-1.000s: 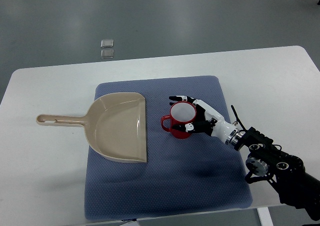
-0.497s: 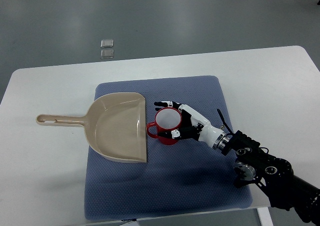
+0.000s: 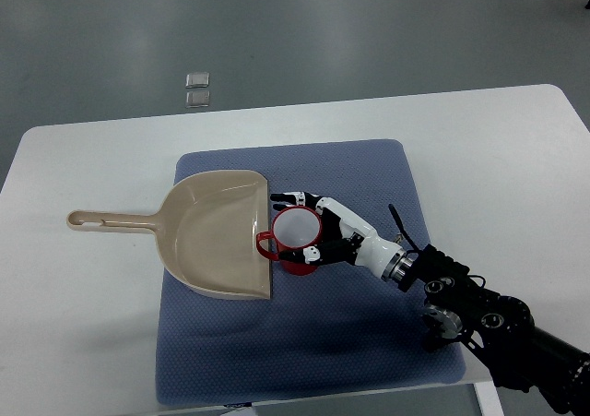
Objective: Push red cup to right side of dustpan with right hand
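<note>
A red cup [image 3: 293,239] with a white inside stands upright on the blue mat [image 3: 369,342], right against the open right edge of the beige dustpan [image 3: 217,236]. Its handle points left and reaches over the dustpan's edge. My right hand [image 3: 312,230] comes in from the lower right. Its fingers [image 3: 300,198] curl around the cup's far and right sides and the thumb presses its near side. The dustpan's handle [image 3: 106,220] points left over the white table.
The mat lies on a white table [image 3: 74,314]. Two small clear squares [image 3: 197,89] lie on the grey floor beyond the table's far edge. My right forearm [image 3: 489,319] crosses the mat's lower right corner.
My right hand has pushed the cup leftward across the mat. The cup went from a gap away from the dustpan to touching its right edge. The dustpan has not moved.
</note>
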`<state>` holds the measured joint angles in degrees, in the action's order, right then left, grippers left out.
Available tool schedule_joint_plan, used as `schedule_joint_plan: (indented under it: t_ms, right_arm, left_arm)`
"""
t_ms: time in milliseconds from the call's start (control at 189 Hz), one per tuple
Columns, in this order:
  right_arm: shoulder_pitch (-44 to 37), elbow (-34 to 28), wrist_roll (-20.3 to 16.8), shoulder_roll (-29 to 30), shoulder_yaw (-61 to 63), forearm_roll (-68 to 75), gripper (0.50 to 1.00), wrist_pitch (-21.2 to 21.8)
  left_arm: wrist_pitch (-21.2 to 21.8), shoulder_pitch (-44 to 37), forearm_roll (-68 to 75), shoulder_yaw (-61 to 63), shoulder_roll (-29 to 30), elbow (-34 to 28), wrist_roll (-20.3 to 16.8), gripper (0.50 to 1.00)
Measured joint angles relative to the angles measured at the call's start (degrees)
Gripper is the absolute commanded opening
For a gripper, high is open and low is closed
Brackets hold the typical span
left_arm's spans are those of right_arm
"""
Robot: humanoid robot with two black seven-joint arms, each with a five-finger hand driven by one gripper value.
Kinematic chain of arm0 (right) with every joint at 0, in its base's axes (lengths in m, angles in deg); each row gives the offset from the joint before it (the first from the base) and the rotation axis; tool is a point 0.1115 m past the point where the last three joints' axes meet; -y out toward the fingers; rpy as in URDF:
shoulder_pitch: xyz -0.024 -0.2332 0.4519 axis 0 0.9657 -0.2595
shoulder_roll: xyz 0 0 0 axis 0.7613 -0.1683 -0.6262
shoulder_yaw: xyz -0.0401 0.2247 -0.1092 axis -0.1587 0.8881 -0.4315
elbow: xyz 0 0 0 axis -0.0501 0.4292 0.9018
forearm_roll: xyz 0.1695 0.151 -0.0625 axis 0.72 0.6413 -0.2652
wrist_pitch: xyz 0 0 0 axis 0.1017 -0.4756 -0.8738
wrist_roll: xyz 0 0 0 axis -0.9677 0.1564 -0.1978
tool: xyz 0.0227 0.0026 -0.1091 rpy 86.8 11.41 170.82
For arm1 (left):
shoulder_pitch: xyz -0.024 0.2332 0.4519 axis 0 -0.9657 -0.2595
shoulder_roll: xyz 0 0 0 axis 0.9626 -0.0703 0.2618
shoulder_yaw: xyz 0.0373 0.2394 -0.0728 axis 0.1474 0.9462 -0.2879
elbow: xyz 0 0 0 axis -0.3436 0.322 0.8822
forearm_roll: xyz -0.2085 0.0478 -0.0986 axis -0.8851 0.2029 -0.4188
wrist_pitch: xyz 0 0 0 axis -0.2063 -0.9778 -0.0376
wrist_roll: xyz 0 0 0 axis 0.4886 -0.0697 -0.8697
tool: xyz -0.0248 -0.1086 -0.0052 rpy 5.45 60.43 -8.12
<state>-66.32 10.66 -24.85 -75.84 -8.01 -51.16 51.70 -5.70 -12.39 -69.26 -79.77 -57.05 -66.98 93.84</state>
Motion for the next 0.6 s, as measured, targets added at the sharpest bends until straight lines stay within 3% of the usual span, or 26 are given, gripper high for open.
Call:
schedule_joint_plan:
  t_ms: [598]
  right_arm:
    - [-0.46, -3.4, 0.0, -0.69, 2.47, 4.7, 0.938, -0.81]
  left_arm:
    - [0.0, 0.0, 0.0, 0.04, 0.0, 0.0, 0.08, 1.0]
